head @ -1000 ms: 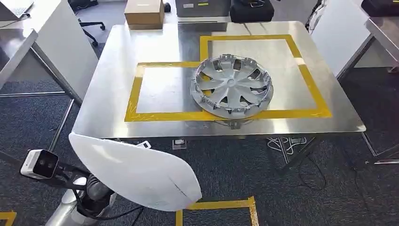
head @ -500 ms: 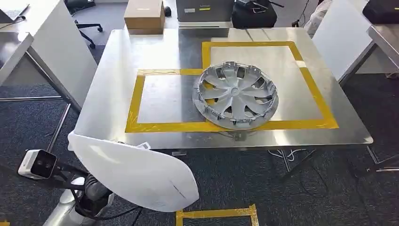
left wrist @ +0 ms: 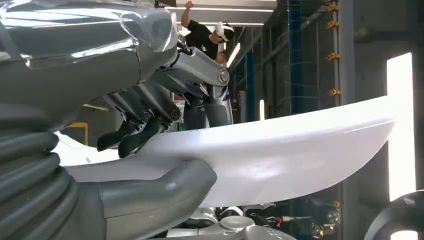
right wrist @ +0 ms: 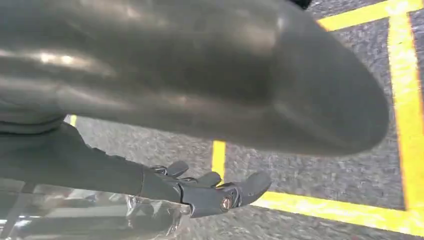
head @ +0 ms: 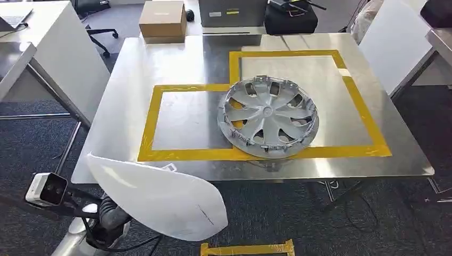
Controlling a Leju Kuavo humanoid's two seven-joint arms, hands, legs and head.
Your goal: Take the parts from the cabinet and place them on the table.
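My left hand (head: pixel 109 218) holds a large white curved panel (head: pixel 154 200) low in front of the steel table (head: pixel 133 69), near its front left corner. In the left wrist view the thumb and dark fingers (left wrist: pixel 135 135) clamp the panel (left wrist: pixel 280 150) from both sides. A silver wheel cover (head: pixel 268 117) lies on the table, overlapping the yellow tape outlines (head: pixel 149 122). In the right wrist view, my right hand (right wrist: pixel 210 192) hangs over the carpet, fingers loosely extended, holding nothing.
A cardboard box (head: pixel 162 20), a grey case and a black bag (head: pixel 290 18) stand at the table's far edge. White desks flank it on the left (head: pixel 48 48) and right (head: pixel 389 42). Yellow tape (head: pixel 248 249) marks the carpet. A person (left wrist: pixel 205 35) stands behind.
The camera has moved toward the table, which now sits lower and larger in the picture. The white panel stays in my left hand, slightly lower in view.
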